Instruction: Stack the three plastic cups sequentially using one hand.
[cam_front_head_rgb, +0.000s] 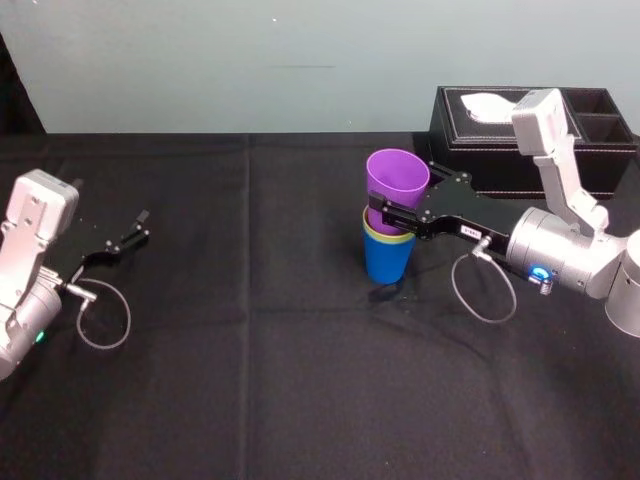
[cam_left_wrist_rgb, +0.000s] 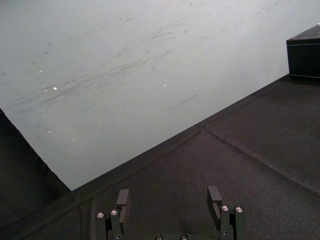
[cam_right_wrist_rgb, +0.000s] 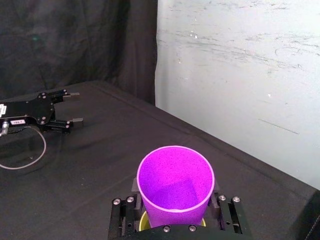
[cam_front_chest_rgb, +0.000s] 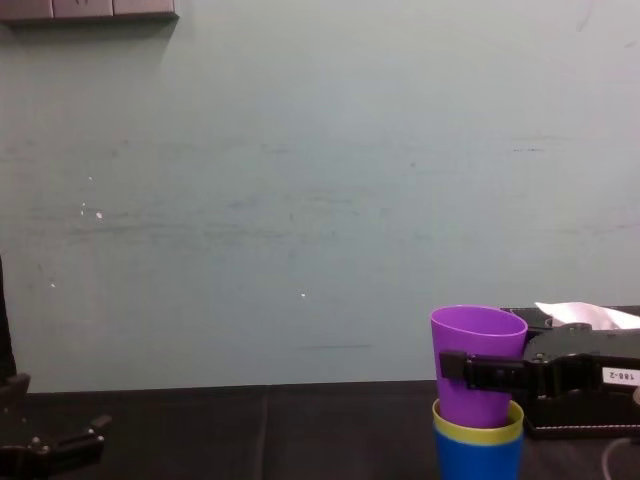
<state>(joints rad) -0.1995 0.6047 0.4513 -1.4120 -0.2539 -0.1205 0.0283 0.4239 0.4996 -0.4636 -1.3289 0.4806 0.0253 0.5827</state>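
The blue cup (cam_front_head_rgb: 386, 260) stands upright on the black cloth right of centre, with the yellow-green cup (cam_front_head_rgb: 384, 237) nested inside it. The purple cup (cam_front_head_rgb: 397, 176) sits partly down in the yellow-green one, tilted slightly. My right gripper (cam_front_head_rgb: 390, 203) reaches in from the right and is opening around the purple cup's lower wall, one finger on each side. In the chest view the purple cup (cam_front_chest_rgb: 478, 335) rises above the yellow-green rim (cam_front_chest_rgb: 478, 428) and the blue cup (cam_front_chest_rgb: 478, 456), with the right gripper (cam_front_chest_rgb: 480, 372) across it. My left gripper (cam_front_head_rgb: 135, 228) rests open at the far left, holding nothing.
A black leather tissue box (cam_front_head_rgb: 480, 130) with white tissue stands behind the right arm at the back right. Black cloth (cam_front_head_rgb: 250, 380) covers the table up to the pale wall. Cables loop beside each wrist.
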